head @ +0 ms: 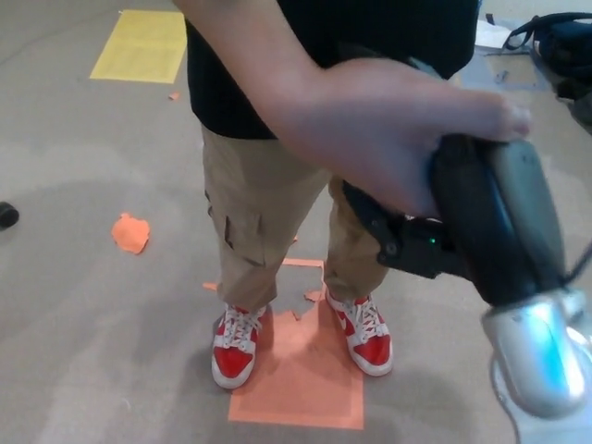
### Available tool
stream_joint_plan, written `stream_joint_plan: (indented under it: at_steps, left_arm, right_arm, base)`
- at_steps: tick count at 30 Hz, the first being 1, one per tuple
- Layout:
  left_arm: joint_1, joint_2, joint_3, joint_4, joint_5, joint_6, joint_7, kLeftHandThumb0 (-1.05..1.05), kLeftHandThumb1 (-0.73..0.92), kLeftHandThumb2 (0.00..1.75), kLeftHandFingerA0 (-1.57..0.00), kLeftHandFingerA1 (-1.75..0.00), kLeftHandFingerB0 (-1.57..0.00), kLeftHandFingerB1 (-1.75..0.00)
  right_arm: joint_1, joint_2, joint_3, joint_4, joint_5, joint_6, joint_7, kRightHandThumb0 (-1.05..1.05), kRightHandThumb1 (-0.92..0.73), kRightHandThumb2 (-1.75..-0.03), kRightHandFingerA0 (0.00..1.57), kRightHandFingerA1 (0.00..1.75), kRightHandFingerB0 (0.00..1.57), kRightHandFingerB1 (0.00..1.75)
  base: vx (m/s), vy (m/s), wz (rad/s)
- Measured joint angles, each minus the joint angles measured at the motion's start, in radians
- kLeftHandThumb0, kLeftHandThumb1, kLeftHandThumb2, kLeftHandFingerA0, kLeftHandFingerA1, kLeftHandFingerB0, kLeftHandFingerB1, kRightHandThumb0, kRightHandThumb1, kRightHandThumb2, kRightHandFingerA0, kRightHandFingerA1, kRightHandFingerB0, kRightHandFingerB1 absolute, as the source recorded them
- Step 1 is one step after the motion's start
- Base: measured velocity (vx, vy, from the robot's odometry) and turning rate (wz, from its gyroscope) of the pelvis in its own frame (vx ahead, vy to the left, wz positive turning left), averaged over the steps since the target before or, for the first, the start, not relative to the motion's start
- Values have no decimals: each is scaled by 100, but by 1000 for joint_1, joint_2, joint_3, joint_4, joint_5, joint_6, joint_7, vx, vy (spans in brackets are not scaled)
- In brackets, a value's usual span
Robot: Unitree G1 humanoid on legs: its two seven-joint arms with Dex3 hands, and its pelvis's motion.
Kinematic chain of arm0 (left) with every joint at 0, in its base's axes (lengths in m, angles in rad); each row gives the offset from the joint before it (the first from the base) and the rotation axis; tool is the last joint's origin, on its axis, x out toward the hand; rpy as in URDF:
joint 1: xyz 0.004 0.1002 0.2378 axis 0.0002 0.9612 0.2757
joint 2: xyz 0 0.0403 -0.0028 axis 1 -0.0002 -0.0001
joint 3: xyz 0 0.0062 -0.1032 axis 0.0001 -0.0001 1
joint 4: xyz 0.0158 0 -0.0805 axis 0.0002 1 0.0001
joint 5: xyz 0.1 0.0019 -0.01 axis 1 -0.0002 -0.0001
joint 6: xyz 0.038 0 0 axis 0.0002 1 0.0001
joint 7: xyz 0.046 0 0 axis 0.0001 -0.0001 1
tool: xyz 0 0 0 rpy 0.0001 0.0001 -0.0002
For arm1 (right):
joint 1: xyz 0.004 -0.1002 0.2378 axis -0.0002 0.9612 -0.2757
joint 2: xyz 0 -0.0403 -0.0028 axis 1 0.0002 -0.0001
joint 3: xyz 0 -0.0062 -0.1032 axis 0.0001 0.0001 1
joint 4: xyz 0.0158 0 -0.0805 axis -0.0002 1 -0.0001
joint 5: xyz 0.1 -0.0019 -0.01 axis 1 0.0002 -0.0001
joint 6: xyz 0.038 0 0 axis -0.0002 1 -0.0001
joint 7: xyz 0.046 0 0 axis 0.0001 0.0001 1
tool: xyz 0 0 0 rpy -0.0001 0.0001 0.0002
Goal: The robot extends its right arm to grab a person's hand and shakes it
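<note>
Clasping the person's hand point(388, 129) at the frame's centre right, the right robot hand point(462, 231) has its fingers closed around it; too hard a squeeze or jerky shake could hurt the person.
</note>
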Motion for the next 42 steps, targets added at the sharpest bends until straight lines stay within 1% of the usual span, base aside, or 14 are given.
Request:
stream_joint_plan:
  at_steps: [1,6,7,8,9,12,19,22,26,29,30,36,37,42]
  left_arm:
    - [-2,0,2,-1,0,0,0,-79,92,75,-32,-37,-27,-35]
    - [-6,0,4,-1,-1,0,1,-78,92,74,-31,-37,-27,-35]
    - [-7,0,4,-1,-1,0,1,-77,92,73,-30,-36,-24,-33]
    - [-8,0,4,-1,-1,0,1,-77,92,73,-30,-36,-24,-33]
    - [-9,0,4,-1,-1,0,1,-79,92,75,-29,-35,-23,-33]
    - [-19,-1,4,-2,-1,0,1,-81,92,74,-30,-36,-24,-33]
    - [-37,0,5,-2,-1,0,1,-77,92,72,-29,-34,-25,-32]
    - [-55,0,14,-3,-3,1,1,-78,92,72,-31,-36,-27,-34]
    - [-98,22,26,-2,-4,12,0,-78,92,76,-27,-35,-23,-33]
    - [-116,39,28,-2,-4,20,0,-78,92,72,-29,-34,-24,-32]
    - [-116,38,28,-2,-4,20,0,-80,92,72,-28,-35,-24,-33]
    - [-111,33,27,-2,-4,20,0,-84,92,71,-31,-33,-27,-32]
    - [-111,33,27,-2,-4,20,0,-80,92,73,-28,-34,-24,-32]
    - [-103,33,28,-2,-4,21,0,-81,92,72,-29,-35,-24,-32]
  right_arm:
    - [-7,0,-4,30,2,0,0,0,-75,-60,64,50,29,30]
    - [-71,1,-24,260,21,-2,-3,-3,-73,-61,68,52,26,30]
    - [-79,1,-26,286,23,-2,-3,-2,-52,-95,69,74,11,47]
    - [-94,1,-29,330,26,-2,-4,-3,-69,-59,78,74,24,29]
    - [-103,1,-31,357,28,-3,-5,-3,-50,-92,78,91,12,46]
    - [-159,0,-41,501,36,-6,-12,-3,-66,-60,63,146,23,30]
    - [-278,4,-54,754,46,-44,-46,-5,-71,-56,55,155,23,27]
    - [-329,11,-61,846,59,-76,-67,-5,-54,-97,54,66,8,46]
    - [-320,8,-71,854,90,-148,-100,-13,-79,-63,60,45,20,28]
    - [-249,-5,-67,688,105,-186,-102,-14,-60,-101,41,61,7,46]
    - [-241,-5,-67,653,106,-191,-102,-19,-81,-64,52,42,18,27]
    - [-137,-8,-54,334,115,-222,-95,-29,-80,-67,56,43,18,29]
    - [-123,-10,-53,302,115,-222,-93,-20,-61,-102,50,64,5,45]
    - [-31,-24,-50,116,115,-217,-72,-26,-80,-66,54,43,21,29]
  base:
    - [0,0,0]
    - [0,0,0]
    - [0,0,0]
    - [0,0,0]
    - [0,0,0]
    - [0,0,0]
    - [0,0,0]
    - [0,0,0]
    - [-10,-1,2]
    - [0,0,0]
    - [0,0,0]
    - [0,0,0]
    - [0,0,0]
    - [0,0,0]
